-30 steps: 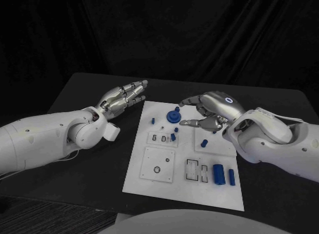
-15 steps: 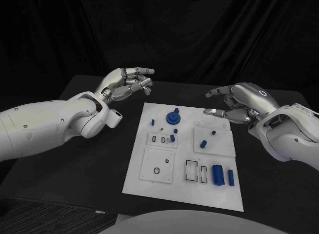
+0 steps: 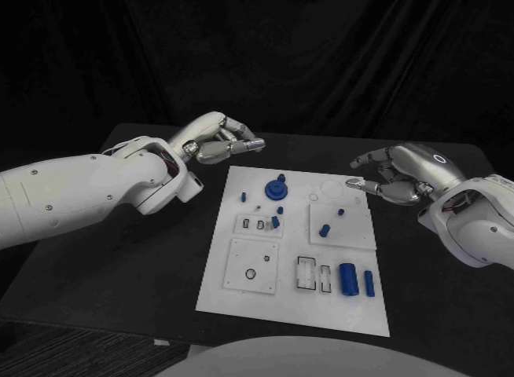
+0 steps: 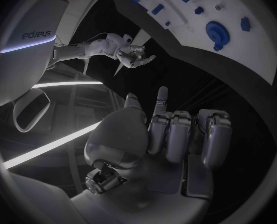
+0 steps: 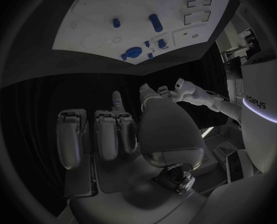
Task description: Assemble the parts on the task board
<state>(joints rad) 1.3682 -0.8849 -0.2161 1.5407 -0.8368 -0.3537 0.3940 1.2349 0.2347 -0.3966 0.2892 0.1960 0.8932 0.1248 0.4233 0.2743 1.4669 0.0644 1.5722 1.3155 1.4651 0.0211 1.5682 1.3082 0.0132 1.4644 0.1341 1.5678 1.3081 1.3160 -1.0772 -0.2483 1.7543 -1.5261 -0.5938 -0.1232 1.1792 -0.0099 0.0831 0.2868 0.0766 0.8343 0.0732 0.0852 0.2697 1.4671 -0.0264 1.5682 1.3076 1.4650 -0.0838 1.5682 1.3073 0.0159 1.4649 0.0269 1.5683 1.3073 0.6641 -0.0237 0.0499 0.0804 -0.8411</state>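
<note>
Task board (image 3: 269, 271) between both raised hands

The white task board (image 3: 257, 294) lies flat in the middle of the black tabletop, its long sides running from the near edge toward the far edge. A round blue part (image 3: 279, 188) with a raised knob stands near its far end. Small blue pegs (image 3: 325, 230) stand mid-board. Two blue cylinders (image 3: 350, 280) lie side by side by its near right corner.
</note>
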